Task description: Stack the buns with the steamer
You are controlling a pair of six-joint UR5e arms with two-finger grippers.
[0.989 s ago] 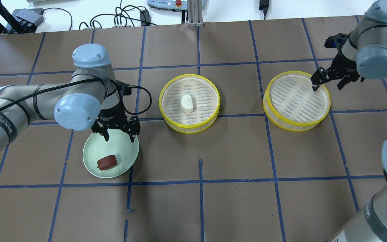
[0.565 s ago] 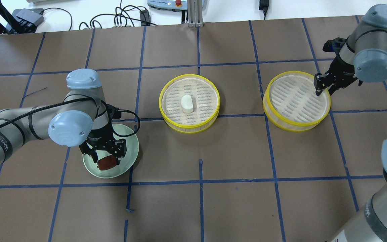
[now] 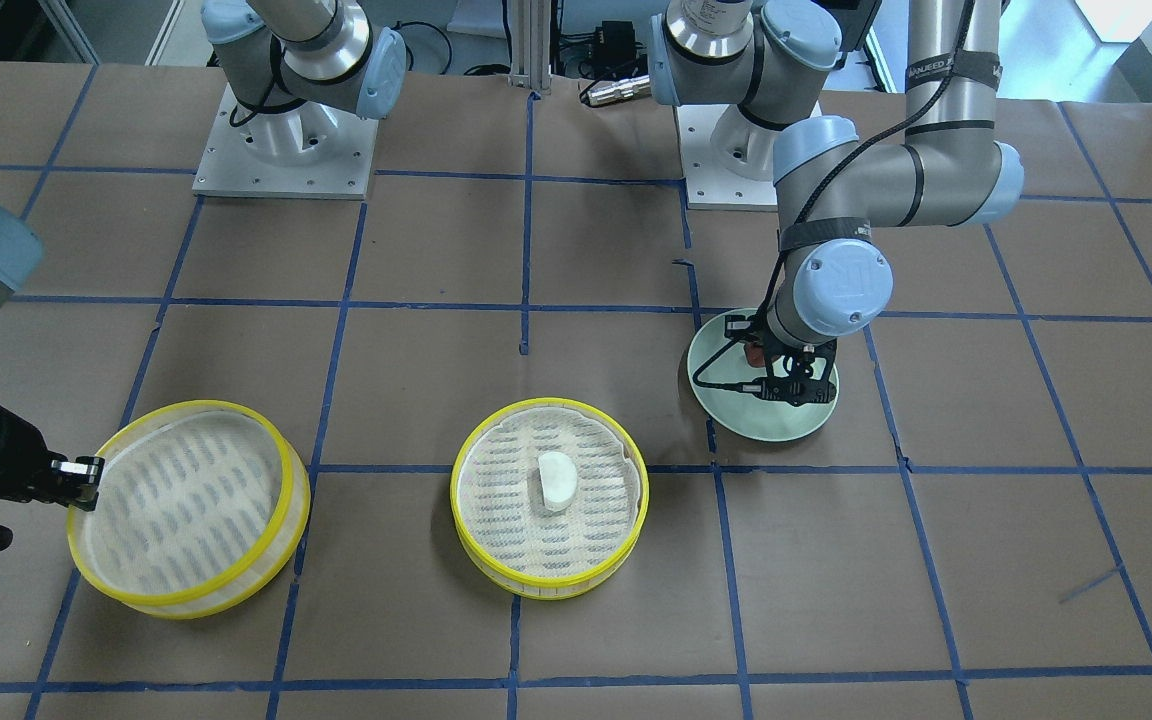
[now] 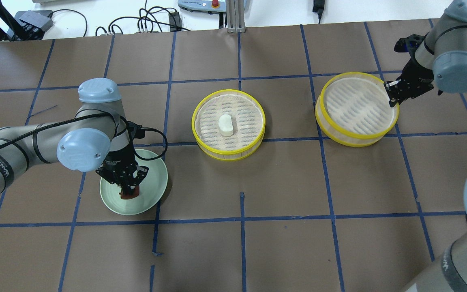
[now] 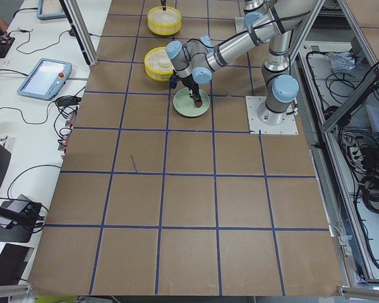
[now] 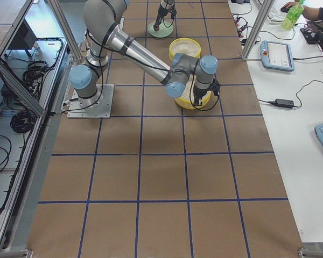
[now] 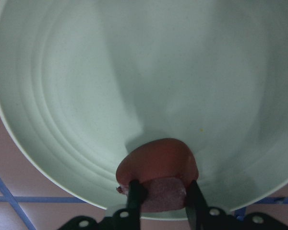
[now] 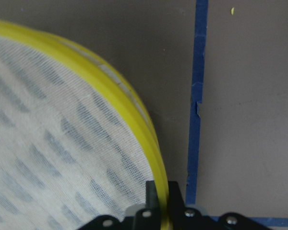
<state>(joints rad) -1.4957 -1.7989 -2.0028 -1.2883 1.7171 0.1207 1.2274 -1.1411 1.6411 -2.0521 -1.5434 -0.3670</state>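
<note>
Both tools are loaded, and the tray with the white bun stands between them.

The left tool is pinched narrow on the reddish-brown bun, low over the green plate. The right tool is clamped on the outer rim of the empty tray, which looks tipped, gripped side raised. The other tray, with the white bun in its middle, stands on the table between them, nearer the left tool. Either load, I judge, must travel inward.
</note>
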